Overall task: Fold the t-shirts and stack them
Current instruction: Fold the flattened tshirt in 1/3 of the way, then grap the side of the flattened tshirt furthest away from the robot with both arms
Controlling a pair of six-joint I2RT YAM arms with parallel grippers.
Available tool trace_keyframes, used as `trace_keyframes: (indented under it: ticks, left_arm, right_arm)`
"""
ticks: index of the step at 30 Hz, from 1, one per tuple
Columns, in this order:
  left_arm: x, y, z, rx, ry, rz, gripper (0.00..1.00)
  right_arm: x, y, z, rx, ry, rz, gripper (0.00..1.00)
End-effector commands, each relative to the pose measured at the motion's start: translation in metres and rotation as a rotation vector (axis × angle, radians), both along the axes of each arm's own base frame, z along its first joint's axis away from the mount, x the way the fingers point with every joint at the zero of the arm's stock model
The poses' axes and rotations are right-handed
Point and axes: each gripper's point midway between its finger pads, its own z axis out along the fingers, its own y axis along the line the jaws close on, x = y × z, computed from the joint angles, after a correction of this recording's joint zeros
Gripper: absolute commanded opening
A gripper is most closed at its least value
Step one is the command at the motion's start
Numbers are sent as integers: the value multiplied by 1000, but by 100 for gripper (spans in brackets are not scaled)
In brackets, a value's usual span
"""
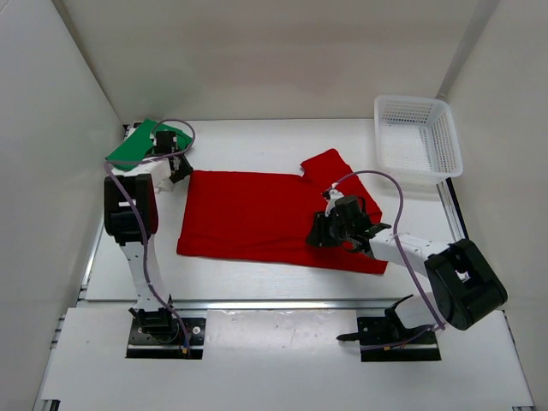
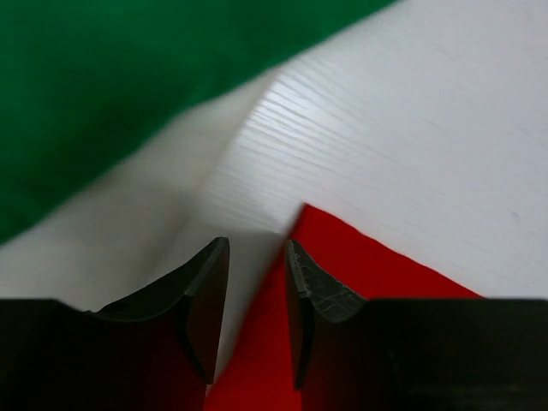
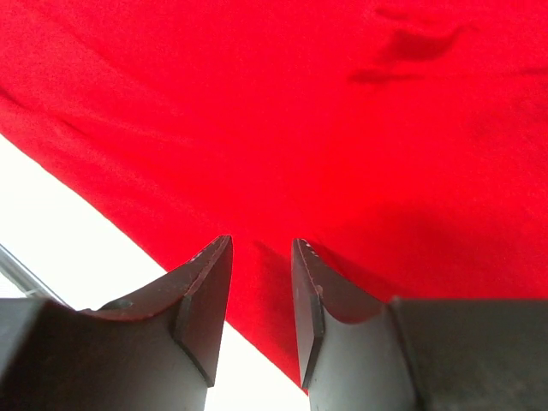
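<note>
A red t-shirt [image 1: 248, 214] lies spread flat across the middle of the table, one sleeve sticking out at its far right. A green t-shirt [image 1: 133, 145] lies folded at the far left corner. My left gripper [image 1: 178, 171] hangs at the red shirt's far left corner. In the left wrist view the left gripper [image 2: 257, 257] is open, with that corner of the red shirt [image 2: 368, 265] just under the gap and the green shirt [image 2: 103, 77] beyond. My right gripper [image 1: 321, 231] is low over the red shirt's near right part. The right gripper [image 3: 261, 253] is open above the red cloth [image 3: 300, 111] near its edge, holding nothing.
A white mesh basket [image 1: 452, 137] stands at the far right corner. White walls close in the table on the left, right and back. Bare white table runs along the near side of the red shirt.
</note>
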Motion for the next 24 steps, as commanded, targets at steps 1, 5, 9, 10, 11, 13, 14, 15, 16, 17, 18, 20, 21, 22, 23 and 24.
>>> trace_keyframes:
  ticks: [1, 5, 9, 10, 11, 13, 14, 15, 16, 17, 18, 20, 21, 22, 23, 24]
  left_arm:
    - [8, 19, 21, 60, -27, 17, 44]
    - [20, 9, 16, 89, -6, -11, 45]
    - [31, -4, 21, 127, 9, -55, 49]
    - [33, -9, 21, 128, 11, -67, 51]
    - [32, -11, 18, 132, 23, -80, 52]
    - [34, -8, 16, 134, 36, -92, 53]
    - [37, -13, 19, 127, 35, -109, 52]
    - [35, -14, 11, 127, 62, -120, 50]
    - [35, -13, 12, 122, 74, -124, 49]
    - [37, -12, 11, 121, 77, -121, 47]
    - [35, -10, 9, 120, 92, -115, 46]
    - [31, -12, 5, 114, 104, -112, 45]
    - [34, -10, 12, 123, 78, -98, 47]
    - [29, -9, 7, 122, 91, -93, 47]
    - [28, -7, 8, 120, 79, -84, 48]
    - [29, -7, 14, 116, 63, -84, 48]
  right_arm:
    - [5, 9, 5, 48, -45, 46, 32]
    - [6, 11, 5, 63, -39, 56, 32]
    - [8, 13, 8, 70, -45, 58, 32]
    - [6, 11, 4, 66, -38, 59, 32]
    - [8, 13, 6, 71, -42, 54, 31]
    - [9, 13, 7, 76, -44, 62, 31]
    - [11, 14, 10, 83, -50, 58, 31]
    - [9, 14, 8, 80, -44, 64, 31]
    - [9, 15, 8, 81, -43, 66, 32]
    - [9, 12, 8, 80, -41, 62, 32]
    - [9, 14, 10, 80, -51, 64, 31]
    - [9, 14, 12, 84, -53, 60, 31]
    - [10, 14, 13, 86, -59, 61, 31]
    - [9, 14, 11, 81, -58, 64, 31]
    - [9, 13, 13, 81, -63, 58, 31]
    - [8, 13, 13, 81, -60, 62, 31]
